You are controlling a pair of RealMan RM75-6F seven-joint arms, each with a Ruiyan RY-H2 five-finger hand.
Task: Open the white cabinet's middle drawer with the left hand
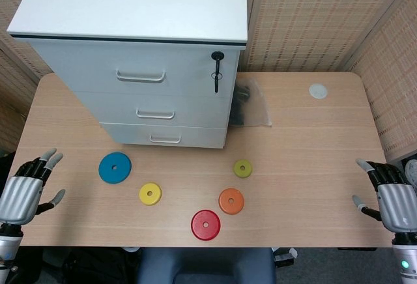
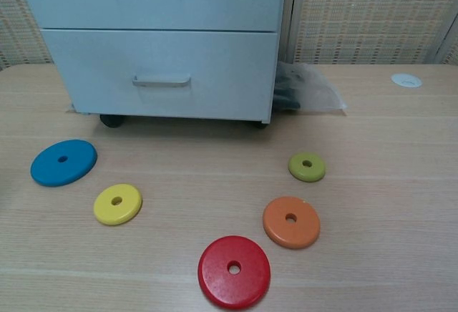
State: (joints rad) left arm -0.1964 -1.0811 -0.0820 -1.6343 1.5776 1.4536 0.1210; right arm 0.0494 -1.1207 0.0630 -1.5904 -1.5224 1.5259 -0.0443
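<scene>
The white cabinet (image 1: 137,56) stands at the back left of the table with three drawers, all shut. Its middle drawer (image 1: 156,110) has a pale bar handle (image 1: 155,114). In the chest view only the lower drawers show, with the bottom handle (image 2: 161,81) in sight. My left hand (image 1: 25,189) hovers at the table's near left edge, empty, its fingers apart, far below and left of the cabinet. My right hand (image 1: 391,199) sits at the near right edge, empty too, with fingers spread. Neither hand shows in the chest view.
Between the hands and the cabinet lie flat discs: blue (image 1: 115,167), yellow (image 1: 150,193), red (image 1: 205,224), orange (image 1: 231,200) and olive green (image 1: 242,168). A key (image 1: 217,72) hangs from the cabinet's top right lock. A clear bag (image 1: 251,105) lies beside the cabinet, a white cap (image 1: 318,90) far right.
</scene>
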